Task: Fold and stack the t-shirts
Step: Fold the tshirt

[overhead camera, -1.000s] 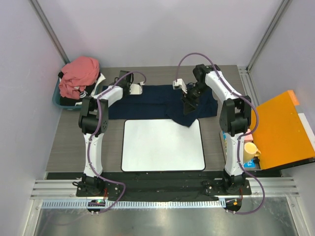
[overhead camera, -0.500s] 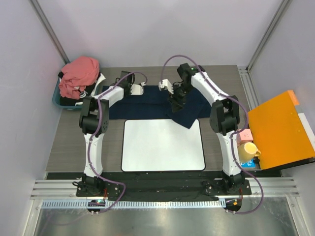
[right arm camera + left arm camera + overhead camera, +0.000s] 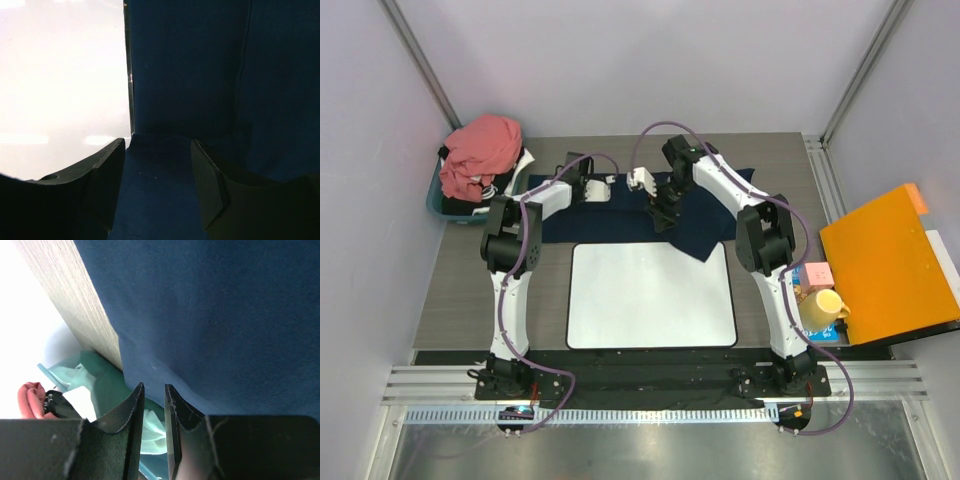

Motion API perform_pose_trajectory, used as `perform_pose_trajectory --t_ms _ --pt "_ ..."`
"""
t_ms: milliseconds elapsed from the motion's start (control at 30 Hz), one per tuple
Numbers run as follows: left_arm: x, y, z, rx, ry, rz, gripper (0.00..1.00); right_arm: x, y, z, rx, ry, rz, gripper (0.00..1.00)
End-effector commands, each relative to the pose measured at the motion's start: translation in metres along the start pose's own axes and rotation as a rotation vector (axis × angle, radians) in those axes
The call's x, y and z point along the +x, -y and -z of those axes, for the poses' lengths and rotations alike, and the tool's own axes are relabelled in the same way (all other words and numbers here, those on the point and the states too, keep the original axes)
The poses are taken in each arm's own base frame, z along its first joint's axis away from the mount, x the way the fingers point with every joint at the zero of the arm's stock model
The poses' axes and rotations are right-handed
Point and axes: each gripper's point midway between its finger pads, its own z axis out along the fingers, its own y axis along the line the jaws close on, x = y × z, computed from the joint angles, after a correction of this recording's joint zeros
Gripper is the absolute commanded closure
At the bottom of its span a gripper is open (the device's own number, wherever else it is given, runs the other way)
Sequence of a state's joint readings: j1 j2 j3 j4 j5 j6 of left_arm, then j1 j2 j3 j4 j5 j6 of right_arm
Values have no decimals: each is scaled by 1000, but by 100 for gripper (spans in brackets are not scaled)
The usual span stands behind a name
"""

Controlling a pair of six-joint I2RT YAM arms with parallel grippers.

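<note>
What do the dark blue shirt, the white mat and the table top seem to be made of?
The navy t-shirt looks like soft matt knit cloth: fine weave, folds. The white mat seems smooth plastic or coated board, faintly glossy. The table top shows grey wood grain, probably laminate.

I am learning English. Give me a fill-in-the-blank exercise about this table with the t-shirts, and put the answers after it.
1. The navy t-shirt lies spread out just behind the white ____.
2. The salmon-pink t-shirt is heaped on top of a bin at the far ____ corner.
3. The flat panel at the right side is ____ in colour.
Missing words: mat; left; orange.
</note>
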State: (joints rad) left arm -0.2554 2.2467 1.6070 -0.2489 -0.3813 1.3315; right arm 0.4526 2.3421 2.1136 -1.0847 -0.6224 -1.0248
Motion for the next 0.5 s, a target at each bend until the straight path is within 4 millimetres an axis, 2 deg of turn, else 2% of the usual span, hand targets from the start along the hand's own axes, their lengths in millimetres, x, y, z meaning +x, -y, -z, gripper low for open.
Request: perform_pose_trajectory --t_ms 0,200,467 --pt "2 -27 21 -79 16 58 77 -7 3 -7 17 3 28 39" --pt "5 -21 19 -67 7 55 77 -5 0 -14 5 -16 45 37" --pt "7 -19 16 -63 1 63 77 12 1 -16 12 -84 47 41"
